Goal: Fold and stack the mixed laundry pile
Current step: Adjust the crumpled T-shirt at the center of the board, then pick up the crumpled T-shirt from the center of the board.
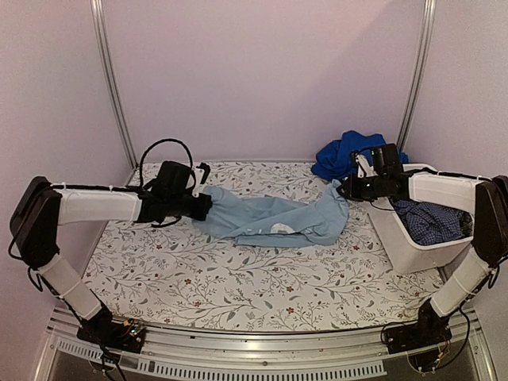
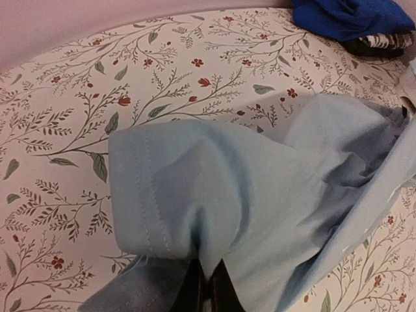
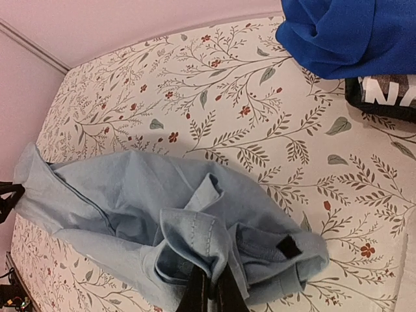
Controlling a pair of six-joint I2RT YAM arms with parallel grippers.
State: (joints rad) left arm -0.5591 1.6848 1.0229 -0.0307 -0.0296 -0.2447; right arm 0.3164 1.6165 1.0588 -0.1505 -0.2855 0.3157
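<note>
At the middle left of the top view, the left fingers [image 2: 193,290] are clenched on the left end of the pale blue garment [image 1: 270,221]; its hem drapes over them in the left wrist view. The garment lies stretched across the centre of the floral surface [image 1: 238,295], still twisted and creased, with no clean fold in it. At its right end the right fingers [image 3: 195,296] pinch a bunched edge. In the upper right the royal blue garment [image 1: 340,155] sits in a heap, with a black-and-white garment [image 3: 383,95] just beside it. At the right edge the dark blue check garment [image 1: 429,220] still lies in the white tub [image 1: 413,252]. By my judgement the task is at its start: one piece is being spread, nothing is folded, and no stack exists.
</note>
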